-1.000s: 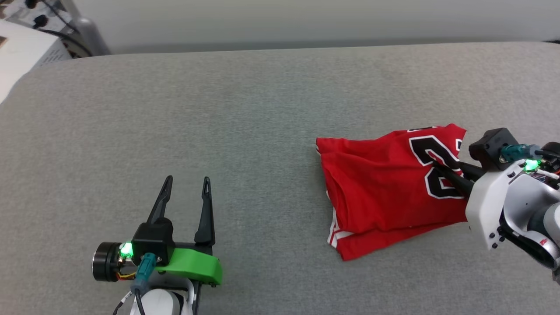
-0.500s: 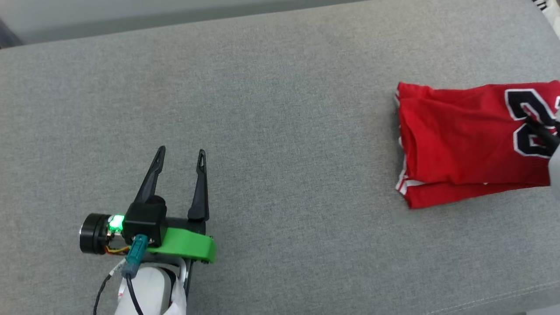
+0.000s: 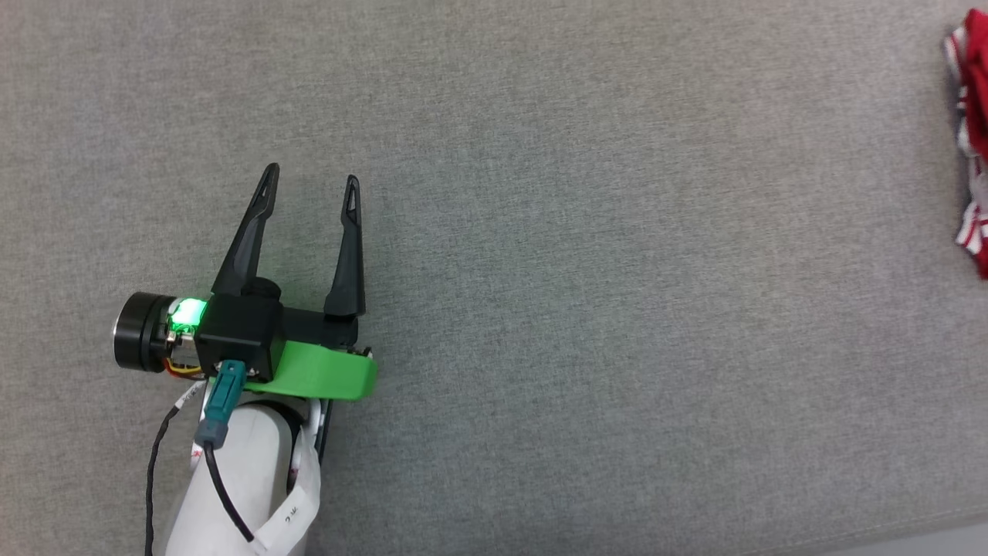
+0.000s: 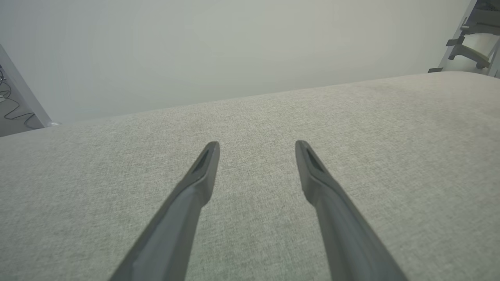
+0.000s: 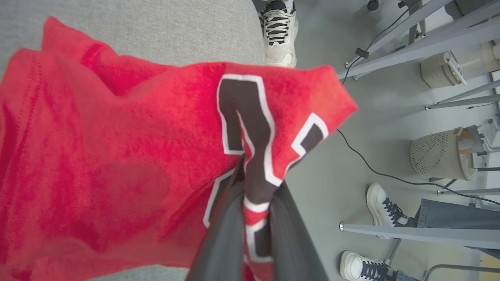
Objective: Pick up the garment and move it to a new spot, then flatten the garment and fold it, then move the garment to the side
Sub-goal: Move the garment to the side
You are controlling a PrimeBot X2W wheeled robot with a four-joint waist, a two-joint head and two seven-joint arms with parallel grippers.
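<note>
The garment [image 5: 117,156], a red jersey with black white-outlined lettering, fills the right wrist view, and a sliver of the garment [image 3: 974,154] shows at the head view's right edge. My right gripper [image 5: 254,183] is shut on the garment, pinching the cloth at the lettering; the cloth hangs partly past the table's end. My left gripper [image 3: 309,179] hovers open over the grey table [image 3: 579,270] at the left, far from the jersey. In the left wrist view the left gripper [image 4: 257,146] holds nothing between its fingers [image 4: 195,187].
Past the table's end, the right wrist view shows grey floor, people's shoes [image 5: 279,31], a foot [image 5: 384,208], metal frame legs [image 5: 410,232], mesh bins [image 5: 437,154] and a cable. A pale wall [image 4: 234,50] rises behind the table.
The head camera has swung left and down, so the garment now sits at the view's right edge and the right arm has left the picture. The left gripper stays open.
</note>
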